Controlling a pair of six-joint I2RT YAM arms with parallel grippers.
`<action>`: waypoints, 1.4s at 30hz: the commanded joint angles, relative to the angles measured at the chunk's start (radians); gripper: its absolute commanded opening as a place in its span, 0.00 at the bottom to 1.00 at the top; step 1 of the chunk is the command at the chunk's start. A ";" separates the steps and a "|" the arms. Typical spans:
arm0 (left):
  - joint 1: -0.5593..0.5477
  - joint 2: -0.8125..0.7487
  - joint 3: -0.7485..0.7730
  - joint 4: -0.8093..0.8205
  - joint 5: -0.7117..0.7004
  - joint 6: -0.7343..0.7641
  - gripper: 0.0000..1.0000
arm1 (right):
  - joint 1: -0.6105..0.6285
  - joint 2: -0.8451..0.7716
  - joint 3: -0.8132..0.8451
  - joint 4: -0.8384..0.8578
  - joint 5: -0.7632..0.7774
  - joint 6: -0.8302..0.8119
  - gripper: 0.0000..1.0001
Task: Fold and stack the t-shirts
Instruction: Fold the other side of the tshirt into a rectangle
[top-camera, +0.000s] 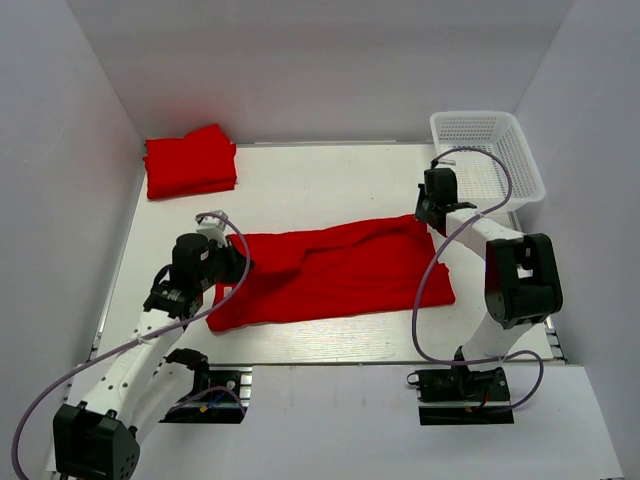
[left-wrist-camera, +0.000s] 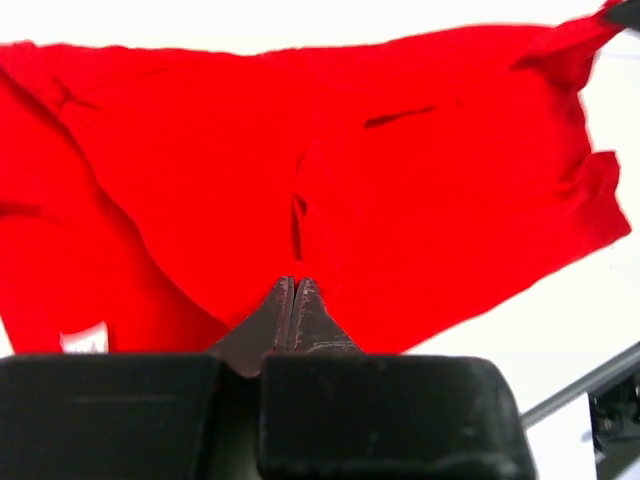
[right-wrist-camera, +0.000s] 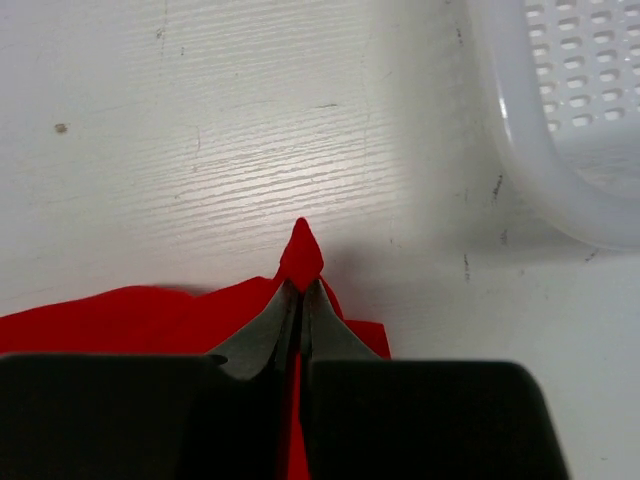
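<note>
The spread shirt (top-camera: 335, 275), bright red, lies across the middle of the table (top-camera: 330, 185). It reaches from near the left edge toward the right edge, with wrinkles and a loose fold along its far side.

The left gripper (top-camera: 243, 265) sits at the shirt's left end. In the left wrist view its fingers (left-wrist-camera: 280, 310) are pressed together with red cloth caught at their tips. A small white label (left-wrist-camera: 85, 338) shows on the cloth at the lower left.

The right gripper (top-camera: 428, 216) is at the shirt's far right corner. Its fingers (right-wrist-camera: 270, 330) are closed on a pinch of cloth that pokes out as a small point beyond the tips.

A folded shirt (top-camera: 190, 160), also red, rests in the far left corner of the table. A white mesh basket (top-camera: 470, 116) stands in the far right corner, just beside the right gripper.
</note>
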 joint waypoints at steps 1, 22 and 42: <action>-0.003 -0.046 0.027 -0.191 -0.021 -0.045 0.00 | -0.011 -0.070 0.010 -0.039 0.078 -0.023 0.00; -0.003 -0.148 0.058 -0.508 -0.102 -0.197 0.00 | -0.027 -0.176 -0.107 -0.092 0.044 0.023 0.00; -0.003 -0.020 0.087 -0.580 -0.209 -0.305 0.88 | -0.023 -0.307 -0.220 -0.168 0.221 0.170 0.90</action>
